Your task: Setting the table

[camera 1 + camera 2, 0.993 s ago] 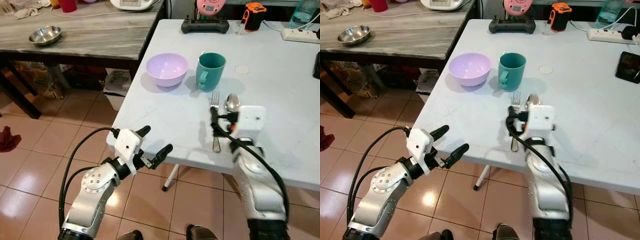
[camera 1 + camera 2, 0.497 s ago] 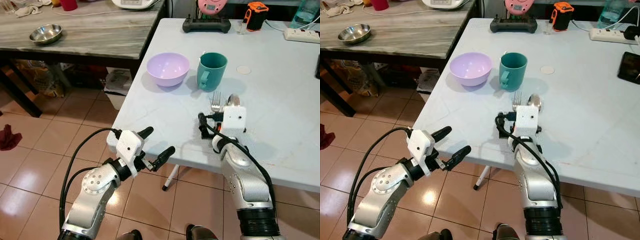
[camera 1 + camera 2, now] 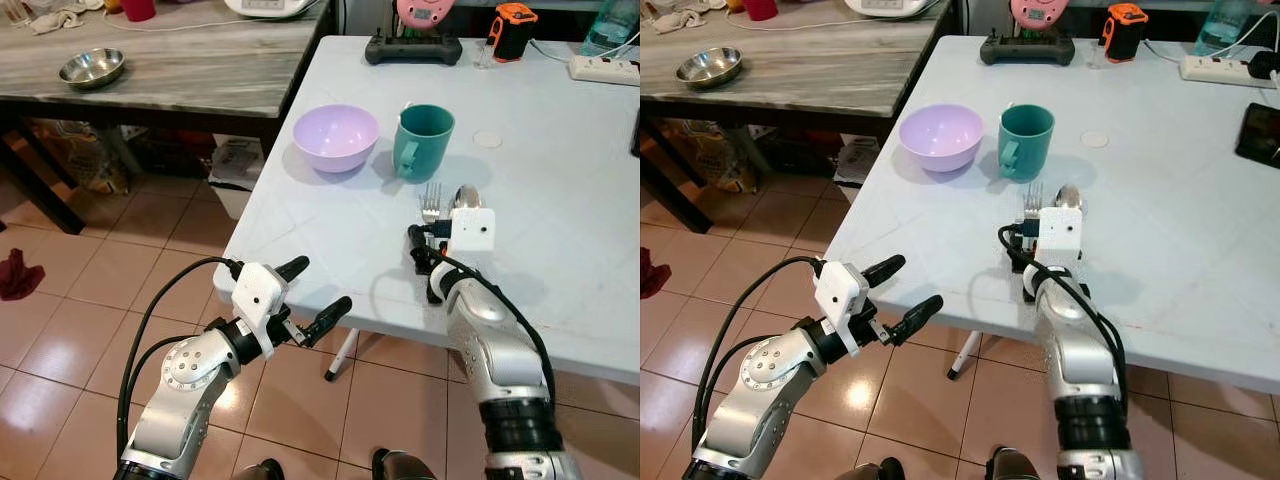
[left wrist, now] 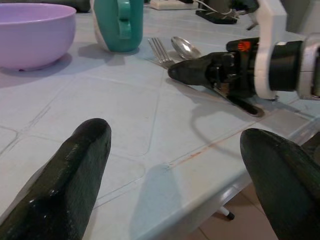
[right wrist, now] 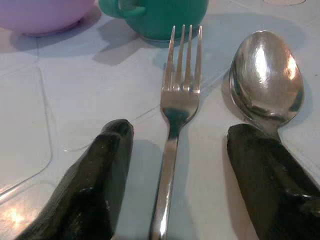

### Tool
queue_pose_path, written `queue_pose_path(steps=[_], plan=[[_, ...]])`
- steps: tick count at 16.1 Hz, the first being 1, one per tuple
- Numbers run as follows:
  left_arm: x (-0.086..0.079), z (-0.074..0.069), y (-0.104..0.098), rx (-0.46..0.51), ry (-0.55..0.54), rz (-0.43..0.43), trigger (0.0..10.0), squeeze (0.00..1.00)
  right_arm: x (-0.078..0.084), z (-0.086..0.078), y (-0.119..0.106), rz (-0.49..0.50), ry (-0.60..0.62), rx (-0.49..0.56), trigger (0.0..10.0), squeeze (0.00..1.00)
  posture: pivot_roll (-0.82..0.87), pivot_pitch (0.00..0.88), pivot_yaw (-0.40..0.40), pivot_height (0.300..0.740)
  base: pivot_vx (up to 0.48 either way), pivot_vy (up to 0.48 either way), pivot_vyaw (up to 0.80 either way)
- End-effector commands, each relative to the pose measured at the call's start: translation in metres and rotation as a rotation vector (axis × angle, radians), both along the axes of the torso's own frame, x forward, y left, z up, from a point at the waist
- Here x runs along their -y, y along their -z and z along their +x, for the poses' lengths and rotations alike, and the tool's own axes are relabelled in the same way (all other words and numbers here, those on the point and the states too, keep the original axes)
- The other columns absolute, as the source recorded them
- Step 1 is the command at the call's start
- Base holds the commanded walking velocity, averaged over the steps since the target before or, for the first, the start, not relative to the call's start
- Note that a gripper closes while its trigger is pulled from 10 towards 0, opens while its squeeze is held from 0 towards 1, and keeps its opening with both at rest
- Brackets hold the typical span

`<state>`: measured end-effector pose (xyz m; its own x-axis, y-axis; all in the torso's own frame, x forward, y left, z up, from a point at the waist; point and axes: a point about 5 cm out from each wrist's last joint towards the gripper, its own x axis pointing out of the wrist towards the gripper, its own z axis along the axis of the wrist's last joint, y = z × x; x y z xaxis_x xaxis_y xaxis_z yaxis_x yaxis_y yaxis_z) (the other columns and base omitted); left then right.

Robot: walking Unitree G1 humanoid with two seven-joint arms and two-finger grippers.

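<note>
In the lower left of the left eye view, the left gripper (image 3: pixel 308 292) hangs over the near edge of the white table (image 3: pixel 560 180), its two black fingers spread wide and holding nothing.

Lower centre-right, the right gripper (image 3: pixel 424 268) lies low on the table near its front edge. In the right wrist view its fingers (image 5: pixel 85 185) are parted, with the fork (image 5: pixel 175 115) lying flat between them; one finger covers the start of the spoon's handle. Neither finger visibly presses the fork.

The fork (image 3: pixel 431 201) and the spoon (image 3: pixel 464 197) lie side by side at the centre right of the frame, tines and bowl pointing away from the robot, the spoon on the right.

Just beyond them, above centre, stands a green mug (image 3: pixel 422 141), upright, its handle turned toward the near left. To its left, close by but apart, sits a lilac bowl (image 3: pixel 335 136), upright.

Along the top edge, at the far side of the table, are a black controller (image 3: pixel 412 49), an orange-and-black device (image 3: pixel 508 32) and a white power strip (image 3: pixel 603 68).

In the upper left, on a separate grey wooden table (image 3: pixel 180 70), sits a steel bowl (image 3: pixel 91 69).
</note>
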<state>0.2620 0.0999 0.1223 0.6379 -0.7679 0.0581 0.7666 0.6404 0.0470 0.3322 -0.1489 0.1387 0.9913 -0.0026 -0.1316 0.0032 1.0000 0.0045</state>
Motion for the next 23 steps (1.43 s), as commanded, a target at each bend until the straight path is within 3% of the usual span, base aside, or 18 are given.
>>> queue_pose_path(steps=[1,5,13,19,23], plan=[[-0.001,-0.002,0.000,0.004,0.011,0.011,10.0,0.00,-0.002,0.001,0.005,0.010,-0.005,-0.028,0.0,0.00,-0.19,0.197,0.090,0.740,0.000,0.000,0.00],[-0.001,-0.002,0.002,-0.007,0.017,0.005,10.0,0.00,0.001,0.000,0.018,0.039,-0.010,-0.125,0.0,0.00,-0.18,0.196,0.087,0.740,0.000,0.000,0.00],[0.000,-0.004,0.003,-0.014,0.052,-0.001,10.0,0.00,-0.001,-0.002,0.032,0.066,-0.049,-0.207,0.0,0.00,-0.19,0.194,0.086,0.740,0.000,0.000,0.00],[-0.001,-0.004,0.004,-0.015,0.050,0.000,10.0,0.00,-0.001,-0.007,0.041,0.094,-0.036,-0.247,0.0,0.00,-0.18,0.192,0.085,0.740,0.000,0.000,0.00],[-0.001,-0.004,0.003,-0.011,0.048,0.004,10.0,0.00,0.003,-0.006,0.037,0.169,0.025,-0.226,0.0,0.00,-0.18,0.190,0.085,0.740,0.000,0.000,0.00]])
